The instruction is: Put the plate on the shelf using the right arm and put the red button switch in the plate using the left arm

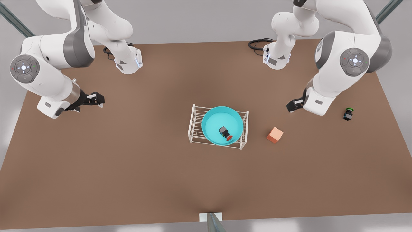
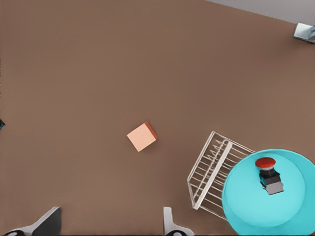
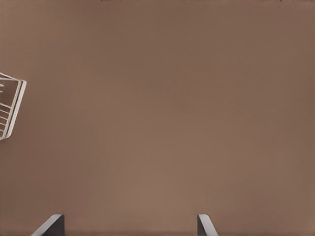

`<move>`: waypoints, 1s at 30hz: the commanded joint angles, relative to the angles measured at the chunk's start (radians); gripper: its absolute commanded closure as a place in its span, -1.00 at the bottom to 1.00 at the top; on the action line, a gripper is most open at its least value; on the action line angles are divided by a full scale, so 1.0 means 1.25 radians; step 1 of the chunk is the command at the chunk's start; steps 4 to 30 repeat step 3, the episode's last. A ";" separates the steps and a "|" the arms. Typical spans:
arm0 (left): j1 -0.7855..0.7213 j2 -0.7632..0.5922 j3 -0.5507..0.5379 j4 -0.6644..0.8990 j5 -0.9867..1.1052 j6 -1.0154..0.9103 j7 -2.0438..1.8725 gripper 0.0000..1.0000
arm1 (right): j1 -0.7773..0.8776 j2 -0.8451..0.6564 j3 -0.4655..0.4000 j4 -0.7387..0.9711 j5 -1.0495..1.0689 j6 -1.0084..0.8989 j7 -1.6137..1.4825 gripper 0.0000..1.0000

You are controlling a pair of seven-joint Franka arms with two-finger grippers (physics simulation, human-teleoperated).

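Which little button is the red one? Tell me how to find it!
Look at the white wire shelf in the middle of the brown table. A turquoise plate sits on it, and inside lies the red button switch, a tiny black block with a red cap. The other small switch has a green cap and sits on the table, past the orange-pink cube.
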State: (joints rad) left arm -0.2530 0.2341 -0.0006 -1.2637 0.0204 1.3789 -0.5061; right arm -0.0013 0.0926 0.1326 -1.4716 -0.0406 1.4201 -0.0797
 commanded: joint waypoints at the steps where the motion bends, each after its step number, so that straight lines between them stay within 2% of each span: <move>1: 0.026 -0.002 -0.001 0.002 -0.003 -0.094 0.492 -1.00 | -0.004 0.000 -0.001 0.000 -0.001 -0.001 -0.018 -1.00; 30: 0.027 -0.003 -0.002 0.008 -0.009 -0.102 0.491 -1.00 | -0.004 0.000 -0.002 0.000 -0.002 -0.001 -0.020 -1.00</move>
